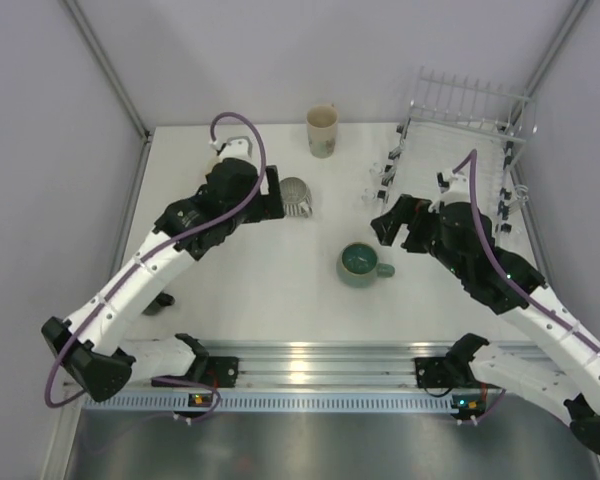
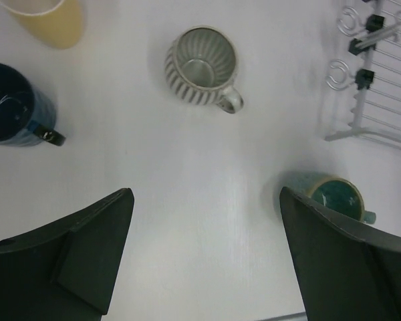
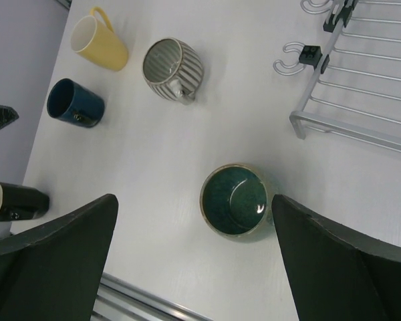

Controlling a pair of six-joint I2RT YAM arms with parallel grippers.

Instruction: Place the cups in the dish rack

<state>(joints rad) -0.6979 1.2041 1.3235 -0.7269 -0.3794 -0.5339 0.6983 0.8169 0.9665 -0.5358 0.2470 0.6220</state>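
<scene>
A tall cream mug [image 1: 322, 130] stands at the back. A grey ribbed mug [image 1: 298, 196] [image 2: 200, 65] [image 3: 174, 67] stands just right of my open, empty left gripper [image 1: 276, 192] [image 2: 206, 190]. A teal-green mug [image 1: 361, 263] [image 3: 234, 199] [image 2: 334, 197] stands upright at table centre. My open, empty right gripper [image 1: 395, 228] [image 3: 194, 198] hovers above it. The wire dish rack [image 1: 460, 140] [image 3: 361, 73] [image 2: 381, 73] holds no mug that I can see. A yellow mug [image 3: 100, 43] [image 2: 47, 20], a dark blue mug [image 3: 73, 103] [image 2: 13, 103] and a black mug [image 3: 17, 200] stand at the left.
The left arm hides the yellow and dark blue mugs in the top view. A dark thing [image 1: 158, 300] shows beside that arm. Grey walls close the table on three sides. A metal rail [image 1: 310, 365] runs along the near edge.
</scene>
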